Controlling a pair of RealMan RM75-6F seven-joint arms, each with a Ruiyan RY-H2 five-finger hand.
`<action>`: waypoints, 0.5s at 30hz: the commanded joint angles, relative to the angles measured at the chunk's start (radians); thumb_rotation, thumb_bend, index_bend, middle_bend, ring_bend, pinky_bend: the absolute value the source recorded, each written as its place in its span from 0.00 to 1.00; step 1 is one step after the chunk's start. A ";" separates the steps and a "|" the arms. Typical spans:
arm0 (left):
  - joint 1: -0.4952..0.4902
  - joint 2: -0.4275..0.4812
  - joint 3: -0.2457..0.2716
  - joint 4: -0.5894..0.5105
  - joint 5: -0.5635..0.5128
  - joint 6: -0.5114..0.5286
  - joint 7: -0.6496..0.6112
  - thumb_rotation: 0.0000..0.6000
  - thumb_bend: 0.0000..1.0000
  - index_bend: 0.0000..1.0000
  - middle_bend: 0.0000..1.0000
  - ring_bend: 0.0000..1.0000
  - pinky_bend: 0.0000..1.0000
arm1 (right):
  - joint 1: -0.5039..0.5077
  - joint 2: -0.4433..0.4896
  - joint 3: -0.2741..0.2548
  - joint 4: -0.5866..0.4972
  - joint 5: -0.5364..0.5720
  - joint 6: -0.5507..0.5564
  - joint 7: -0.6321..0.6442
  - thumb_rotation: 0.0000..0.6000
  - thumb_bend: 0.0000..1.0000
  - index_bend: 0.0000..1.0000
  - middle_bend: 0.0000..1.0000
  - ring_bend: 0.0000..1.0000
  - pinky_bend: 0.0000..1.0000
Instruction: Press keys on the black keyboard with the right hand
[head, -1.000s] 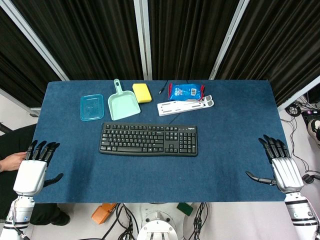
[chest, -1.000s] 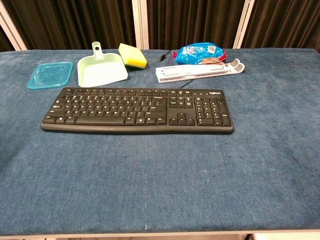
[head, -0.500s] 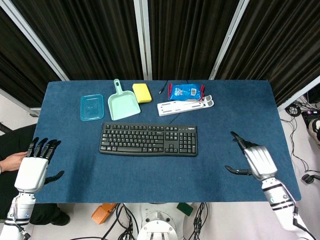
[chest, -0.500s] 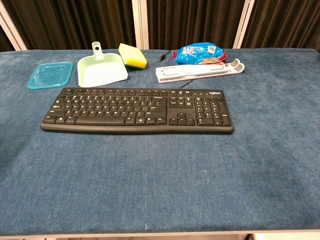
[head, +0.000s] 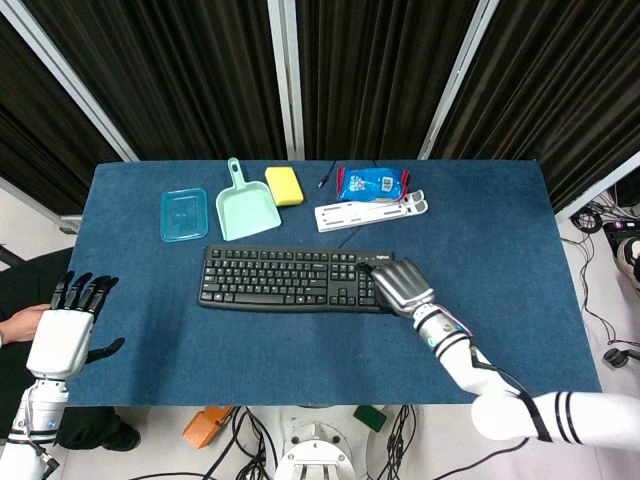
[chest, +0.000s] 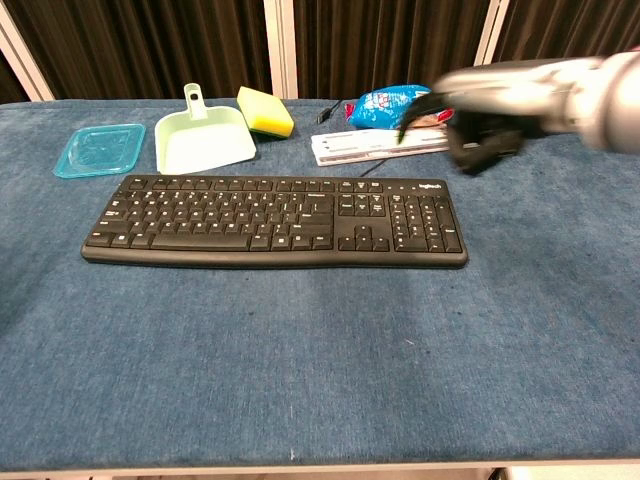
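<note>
The black keyboard (head: 297, 279) lay flat at the middle of the blue-covered counter (head: 480, 240), its long side parallel to the near edge and its number pad at the right end.

The right hand (head: 399, 285) was positioned over the right end of the keyboard, above the number pad. In the head view it appeared palm down, with the silver back of the hand facing up and the dark fingers (head: 366, 269) pointing toward the key rows. The right forearm extended from the hand back toward the near right edge of the counter. In the chest view the right hand (chest: 478, 130) was blurred by motion and appeared raised above the keyboard, in front of the items at the far side. The fingertips touched no key. The hand held nothing; its fingers were curled.

The left hand (head: 68, 323) sat at the near left edge of the counter, well apart from the keyboard. It held nothing, and its fingers were extended and separated.

Beyond the keyboard, from left to right, lay a teal lid (head: 184, 213), a green dustpan (head: 246, 206), a yellow sponge (head: 284, 185), a white stand (head: 369, 213) and a blue packet (head: 372, 183).
</note>
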 joint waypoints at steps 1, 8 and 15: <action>0.001 0.000 -0.001 0.009 -0.007 -0.002 -0.008 1.00 0.10 0.16 0.16 0.11 0.00 | 0.156 -0.118 0.036 0.070 0.188 -0.044 -0.119 0.92 1.00 0.29 0.93 1.00 1.00; 0.001 -0.003 -0.001 0.025 -0.018 -0.008 -0.021 1.00 0.10 0.16 0.16 0.11 0.00 | 0.282 -0.209 0.036 0.166 0.351 -0.056 -0.161 0.90 1.00 0.28 0.93 1.00 1.00; 0.000 -0.008 -0.001 0.036 -0.025 -0.012 -0.027 1.00 0.10 0.16 0.16 0.11 0.00 | 0.366 -0.269 0.028 0.247 0.451 -0.068 -0.176 0.89 1.00 0.27 0.93 1.00 1.00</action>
